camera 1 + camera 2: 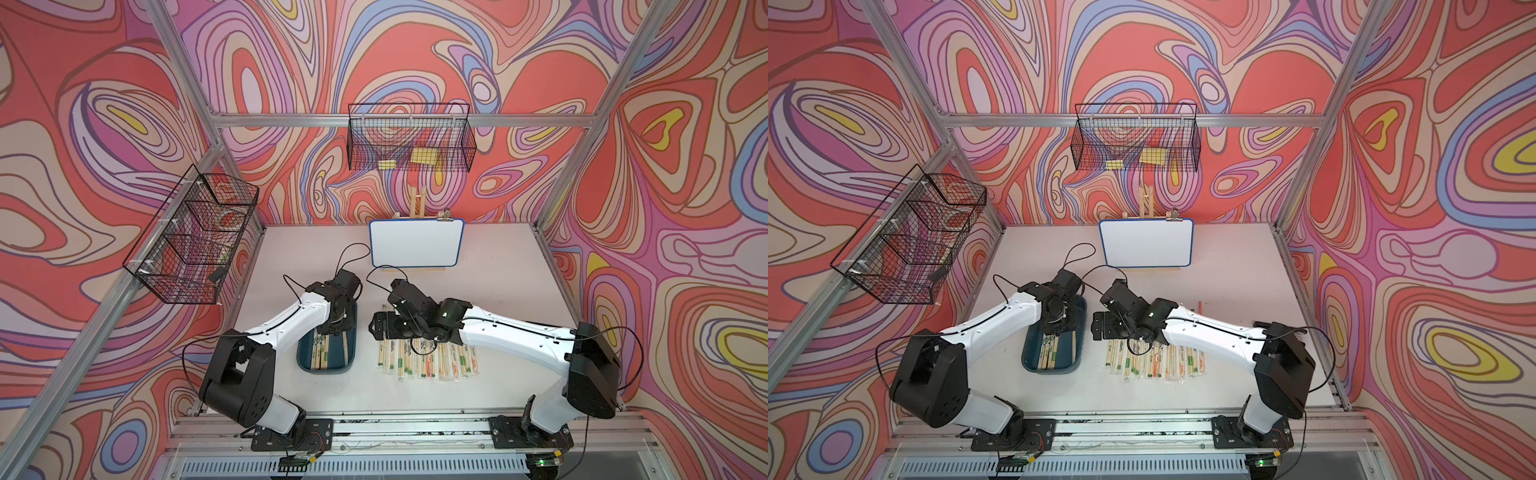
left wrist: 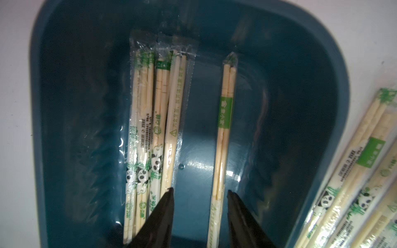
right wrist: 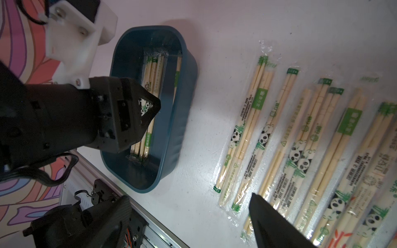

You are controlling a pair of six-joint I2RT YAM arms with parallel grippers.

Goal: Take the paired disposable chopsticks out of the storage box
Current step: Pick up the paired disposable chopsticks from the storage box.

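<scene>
Extraction partly complete.
Sleeved pale bamboo chopstick pairs (image 1: 428, 360) lay near the white table's (image 1: 498, 270) front edge; a few pairs (image 2: 148, 128) lay in the dark teal plastic storage box (image 2: 75, 107). Left jaws spread astride one pair (image 2: 223, 137); right jaws spread, empty.

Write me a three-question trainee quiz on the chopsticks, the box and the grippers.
1. True or false: the box is already empty.
2. Which gripper is down inside the box? A) left gripper B) right gripper C) neither
3. Fill in: the chopsticks already taken out lie in a row on the ___.

Key
1. False: pairs lie inside it.
2. A: its open jaws straddle a single pair.
3. table
</scene>
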